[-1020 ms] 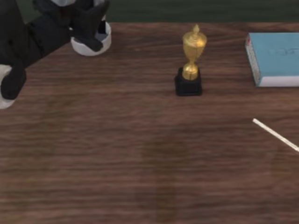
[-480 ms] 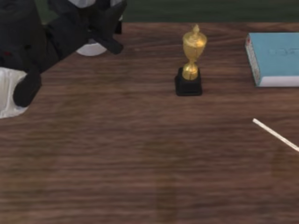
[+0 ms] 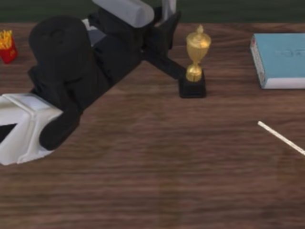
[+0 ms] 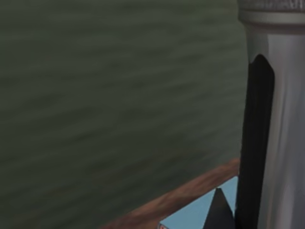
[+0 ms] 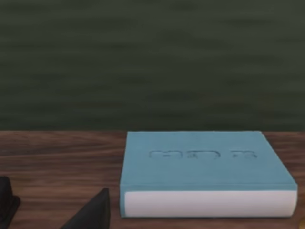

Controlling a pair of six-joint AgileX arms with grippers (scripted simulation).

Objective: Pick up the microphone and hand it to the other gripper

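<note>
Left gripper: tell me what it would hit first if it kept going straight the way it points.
Probably the gold trophy: the left gripper, holding the microphone, points right toward it. It may pass above, since height is unclear.

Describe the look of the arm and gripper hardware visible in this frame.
The left arm is bulky matte black, with a white angular link at the top view's left edge and a light grey casing above its black wedge fingers. The right gripper shows only black wedge fingers. No cables or markings show.

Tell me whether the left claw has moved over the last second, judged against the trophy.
Yes. The left claw has swung toward the top view's right along the table's far edge, closing on the gold trophy, which stayed put.
</note>
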